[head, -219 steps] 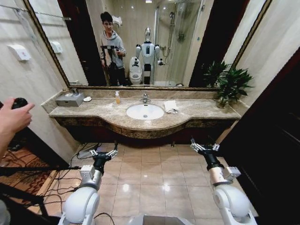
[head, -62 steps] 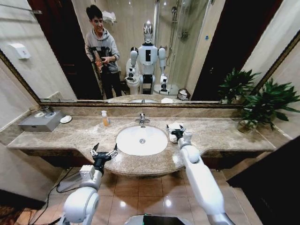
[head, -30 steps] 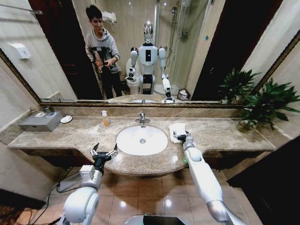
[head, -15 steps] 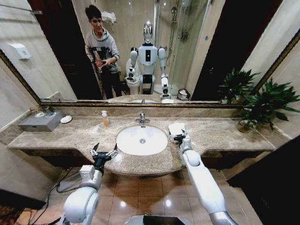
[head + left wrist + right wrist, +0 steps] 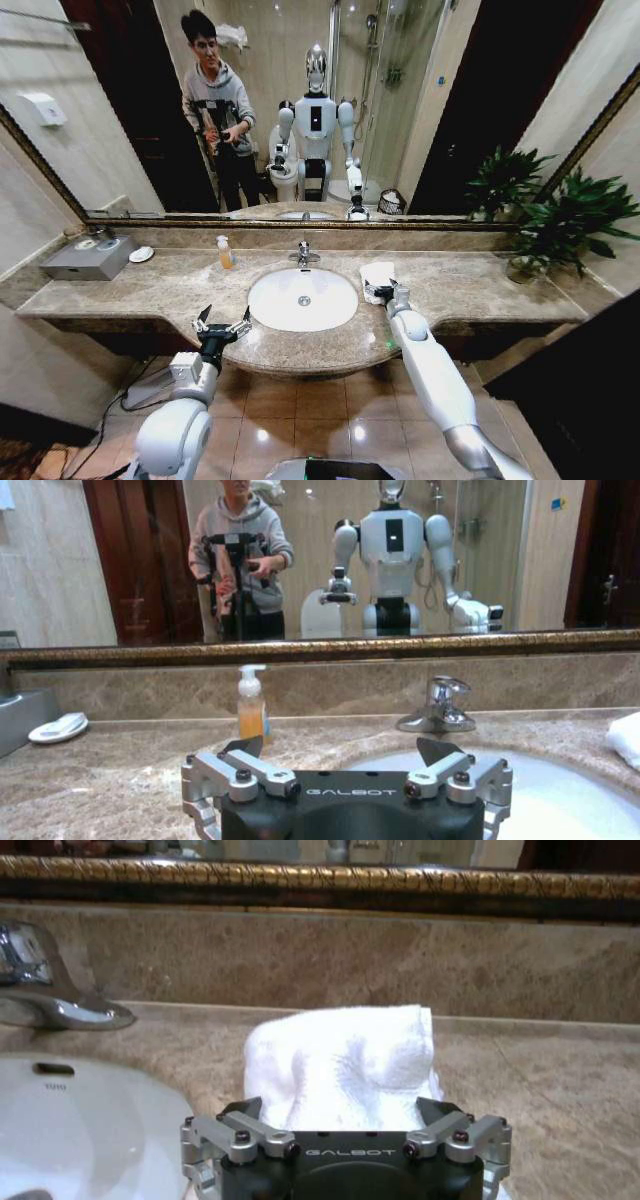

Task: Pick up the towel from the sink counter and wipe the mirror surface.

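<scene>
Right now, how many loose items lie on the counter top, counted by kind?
Towel: 1
Soap pump bottle: 1
Small white dish: 1
Grey tissue box: 1
Potted plant: 1
Total: 5

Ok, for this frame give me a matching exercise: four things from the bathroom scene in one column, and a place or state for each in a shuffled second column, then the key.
Things:
1. towel
2. left gripper
3. soap bottle
4. potted plant

Places or states:
A. open, at the front edge of the sink counter, holding nothing
B. far right end of the counter, beside the mirror surface
C. between the fingers of the right gripper, right of the basin
D. upright on the counter, left of the faucet

Pairs: 1-C, 2-A, 3-D, 4-B
</scene>
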Controlling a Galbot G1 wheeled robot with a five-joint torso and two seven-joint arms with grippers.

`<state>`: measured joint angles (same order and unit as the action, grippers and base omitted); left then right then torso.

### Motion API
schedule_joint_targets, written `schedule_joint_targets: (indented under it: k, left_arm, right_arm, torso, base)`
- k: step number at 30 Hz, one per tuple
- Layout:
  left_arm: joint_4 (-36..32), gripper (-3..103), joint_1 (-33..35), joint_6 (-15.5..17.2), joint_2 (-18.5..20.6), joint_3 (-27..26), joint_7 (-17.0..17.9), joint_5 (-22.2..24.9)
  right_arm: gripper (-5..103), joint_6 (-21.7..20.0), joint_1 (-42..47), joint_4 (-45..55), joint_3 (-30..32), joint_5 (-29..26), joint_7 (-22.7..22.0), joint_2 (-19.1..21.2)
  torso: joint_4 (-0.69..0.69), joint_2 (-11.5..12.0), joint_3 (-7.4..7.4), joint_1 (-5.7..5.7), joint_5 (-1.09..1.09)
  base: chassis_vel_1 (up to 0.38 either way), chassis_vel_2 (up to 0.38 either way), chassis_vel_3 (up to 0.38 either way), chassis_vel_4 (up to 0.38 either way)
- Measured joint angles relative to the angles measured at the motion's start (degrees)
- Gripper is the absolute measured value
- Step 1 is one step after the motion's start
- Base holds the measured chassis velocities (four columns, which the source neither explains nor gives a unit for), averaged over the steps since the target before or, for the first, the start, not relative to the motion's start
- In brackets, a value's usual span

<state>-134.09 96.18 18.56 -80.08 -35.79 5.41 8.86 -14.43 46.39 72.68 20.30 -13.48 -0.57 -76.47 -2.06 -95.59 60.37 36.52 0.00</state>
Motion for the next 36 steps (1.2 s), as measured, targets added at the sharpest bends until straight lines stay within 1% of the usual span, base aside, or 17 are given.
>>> schedule_joint_targets:
  k: [7,9,10,11,12,13,15,17,20,21,24,26,27,29,32,36]
  left_arm:
    - [0.00,100,0.00,0.00,0.00,0.00,0.00,0.00]
    - [0.00,100,0.00,0.00,0.00,0.00,0.00,0.00]
    - [0.00,100,0.00,0.00,0.00,0.00,0.00,0.00]
    - [0.00,100,0.00,0.00,0.00,0.00,0.00,0.00]
    - [0.00,100,0.00,0.00,0.00,0.00,0.00,0.00]
    - [0.00,100,0.00,0.00,0.00,0.00,0.00,0.00]
    - [0.00,100,0.00,0.00,0.00,0.00,0.00,0.00]
    - [0.00,100,0.00,0.00,0.01,0.00,0.00,0.00]
    - [0.00,100,0.00,0.00,0.00,0.00,0.00,0.00]
    - [0.00,100,0.00,0.00,0.00,0.00,0.00,0.00]
    - [0.00,100,0.00,0.00,0.00,0.00,0.00,0.00]
    - [0.00,100,0.00,0.00,0.00,0.00,0.00,0.00]
    - [0.00,100,0.00,0.00,0.00,0.00,0.00,0.00]
    - [0.00,100,0.00,0.00,0.00,0.00,0.00,0.00]
    - [0.00,100,0.00,0.00,0.00,0.00,0.00,0.00]
    - [0.00,100,0.00,0.00,0.00,0.00,0.00,0.00]
  right_arm:
    - [100,0.19,0.78,-0.70,0.10,0.80,0.56,0.19]
    - [101,0.22,0.68,-1.02,0.10,1.04,0.73,0.19]
    - [97,0.23,0.55,-1.20,0.10,1.21,0.82,0.18]
    - [97,0.24,0.35,-1.47,0.10,1.45,0.97,0.17]
    - [88,0.26,0.09,-1.83,0.12,1.71,1.21,0.18]
    - [88,0.26,0.09,-1.83,0.12,1.71,1.21,0.18]
    - [77,0.26,-0.14,-1.96,-0.03,1.91,1.47,0.33]
    - [77,0.26,-0.18,-1.96,-0.16,1.98,1.54,0.43]
    - [61,0.25,-0.22,-1.91,-0.91,2.21,1.71,1.01]
    - [61,0.25,-0.22,-1.91,-0.91,2.21,1.71,1.01]
    - [44,0.22,-0.05,-1.50,-1.93,2.34,2.08,2.12]
    - [44,0.19,-0.01,-1.42,-2.08,2.35,2.14,2.36]
    - [33,0.10,0.02,-1.27,-2.30,2.35,2.23,2.64]
    - [33,0.01,0.06,-1.13,-2.45,2.35,2.27,2.87]
    - [20,-0.18,0.20,-0.65,-2.67,2.16,2.29,3.32]
    - [19,-0.38,0.73,0.33,-2.55,1.51,2.35,3.66]
  torso:
    - [0.00,0.00,-0.01,0.00,-0.01]
    - [0.00,-0.01,-0.01,-0.01,-0.01]
    - [0.00,-0.01,-0.01,-0.01,-0.01]
    - [0.00,-0.01,-0.01,-0.01,-0.01]
    - [0.00,-0.01,-0.01,-0.01,-0.01]
    - [0.00,-0.01,-0.01,-0.01,-0.01]
    - [0.00,-0.01,-0.01,-0.01,-0.01]
    - [0.00,-0.01,-0.01,-0.01,-0.01]
    - [-0.01,-0.01,-0.01,-0.01,-0.01]
    - [-0.01,-0.01,-0.01,-0.01,-0.01]
    - [-0.02,-0.01,0.00,-0.01,0.00]
    - [-0.02,-0.01,0.00,0.00,0.00]
    - [-0.02,-0.01,0.00,0.00,0.00]
    - [-0.02,-0.01,0.00,0.00,0.00]
    - [-0.01,0.00,0.00,0.00,0.00]
    - [0.02,0.00,0.01,0.01,0.00]
  base:
    - [0.000,0.000,0.000,0.000]
    - [0.000,0.000,0.000,0.000]
    - [0.000,0.000,0.000,0.000]
    - [0.000,0.000,0.000,0.000]
    - [0.000,0.000,0.000,0.000]
    - [0.000,0.000,0.000,0.000]
    - [0.000,0.000,0.000,0.000]
    - [0.000,0.000,0.000,0.000]
    - [0.000,0.000,0.000,0.000]
    - [0.000,0.000,0.000,0.000]
    - [0.000,0.000,0.000,0.000]
    - [0.000,0.000,0.000,0.000]
    - [0.000,0.000,0.000,0.000]
    - [0.000,0.000,0.000,0.000]
    - [0.000,0.000,0.000,0.000]
    - [0.000,0.000,0.000,0.000]
